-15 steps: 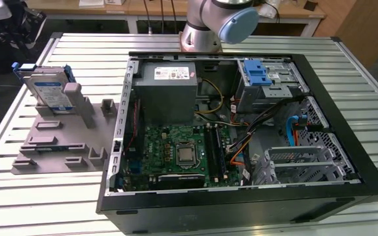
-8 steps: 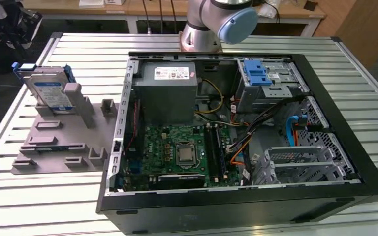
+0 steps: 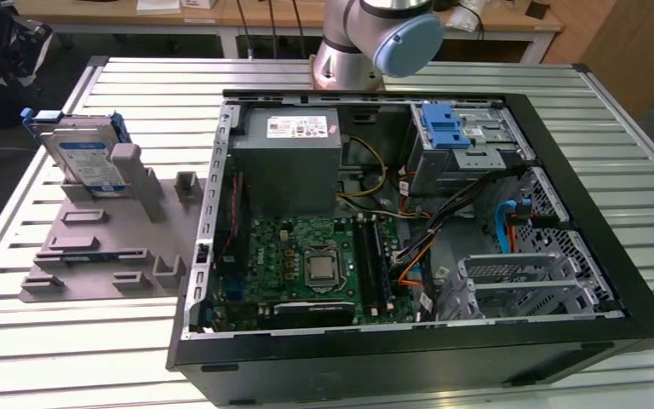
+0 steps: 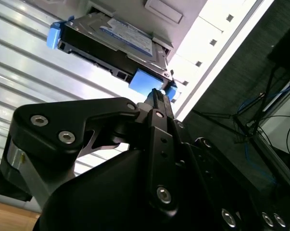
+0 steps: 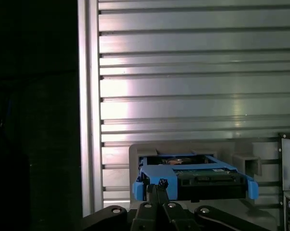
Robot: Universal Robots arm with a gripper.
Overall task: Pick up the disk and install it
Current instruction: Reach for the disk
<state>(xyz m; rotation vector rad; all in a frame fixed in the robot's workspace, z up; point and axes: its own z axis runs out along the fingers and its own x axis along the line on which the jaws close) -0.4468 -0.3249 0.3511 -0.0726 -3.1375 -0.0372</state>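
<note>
Exterior view: disk (image 3: 82, 156) upright in holder (image 3: 102, 249)

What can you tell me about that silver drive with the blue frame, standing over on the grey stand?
The disk is a flat, rectangular, silver metal slab with a blue-and-white label on its broad face and a blue plastic frame around its edges. It stands on edge, roughly upright, slotted into a grey holder, which is all that touches it. The holder lies on the slatted metal table, at the exterior view's left of the open computer case. It is not yet installed.
</note>
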